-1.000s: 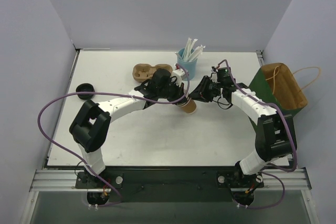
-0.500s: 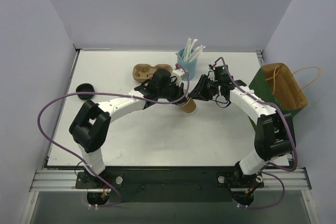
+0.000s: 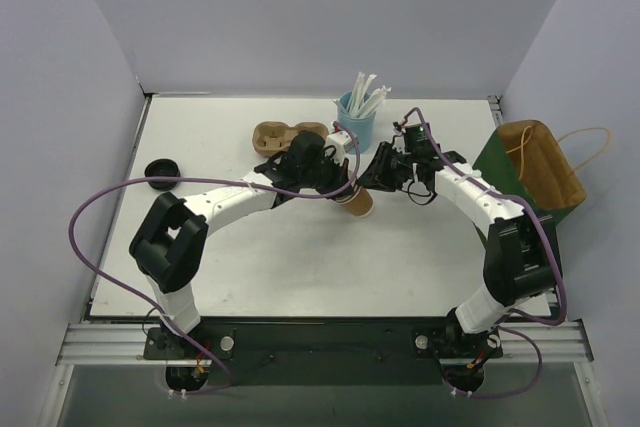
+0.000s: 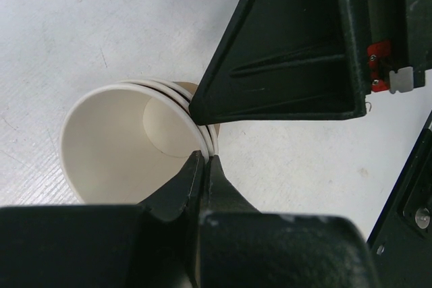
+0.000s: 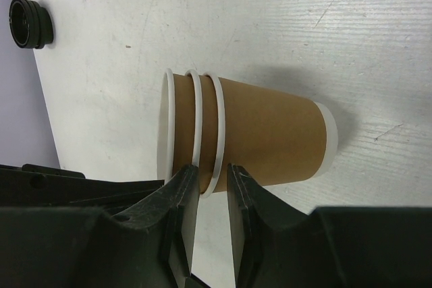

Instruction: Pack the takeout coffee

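The takeout coffee cup (image 3: 359,200) is the top of a nested stack of three tan paper cups with white rims, tilted at mid-table. In the left wrist view its cream inside (image 4: 115,139) shows empty. My left gripper (image 3: 338,185) is shut on the top cup's rim, one finger inside and one outside (image 4: 206,161). My right gripper (image 3: 374,179) reaches in from the right. In the right wrist view its fingers (image 5: 212,177) stand a narrow gap apart, straddling the lowest rim of the stack (image 5: 270,133) without clearly pressing it.
A light-blue cup of white straws (image 3: 356,117) stands just behind the grippers. A brown pulp carrier (image 3: 278,134) lies to its left. A black lid (image 3: 160,170) sits at the far left. A green paper bag (image 3: 540,162) with a brown inside is at the right edge.
The right gripper has turned slightly in place by the stack's rims. The left gripper keeps its hold on the top cup; the stack has barely moved.
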`<action>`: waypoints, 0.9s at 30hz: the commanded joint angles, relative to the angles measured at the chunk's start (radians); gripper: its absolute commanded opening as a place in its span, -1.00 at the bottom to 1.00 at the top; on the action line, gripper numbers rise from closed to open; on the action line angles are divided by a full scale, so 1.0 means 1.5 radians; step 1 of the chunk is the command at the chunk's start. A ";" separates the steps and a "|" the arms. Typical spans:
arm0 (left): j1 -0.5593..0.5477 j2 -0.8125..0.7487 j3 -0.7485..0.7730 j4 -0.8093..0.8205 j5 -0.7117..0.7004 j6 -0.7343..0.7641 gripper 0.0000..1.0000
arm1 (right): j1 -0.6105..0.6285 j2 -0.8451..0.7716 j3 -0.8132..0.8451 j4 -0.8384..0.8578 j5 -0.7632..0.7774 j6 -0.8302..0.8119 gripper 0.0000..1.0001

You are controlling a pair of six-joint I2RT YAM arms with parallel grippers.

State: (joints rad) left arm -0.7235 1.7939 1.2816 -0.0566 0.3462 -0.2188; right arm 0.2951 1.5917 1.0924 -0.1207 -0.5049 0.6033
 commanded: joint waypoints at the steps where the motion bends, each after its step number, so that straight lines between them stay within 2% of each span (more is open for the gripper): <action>1: 0.003 -0.060 0.036 -0.021 0.004 0.017 -1.00 | -0.002 0.041 -0.019 -0.105 0.114 -0.044 -0.54; 18: 0.001 -0.063 0.045 -0.030 0.014 0.017 -1.00 | -0.018 0.026 -0.019 -0.117 0.122 -0.048 -0.56; 27: -0.014 -0.068 0.105 -0.081 -0.018 0.033 -1.00 | -0.046 -0.009 -0.011 -0.137 0.130 -0.062 -0.55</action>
State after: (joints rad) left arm -0.7311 1.7332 1.3521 -0.1234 0.3420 -0.1963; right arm 0.2386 1.5856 1.0996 -0.1738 -0.3885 0.5579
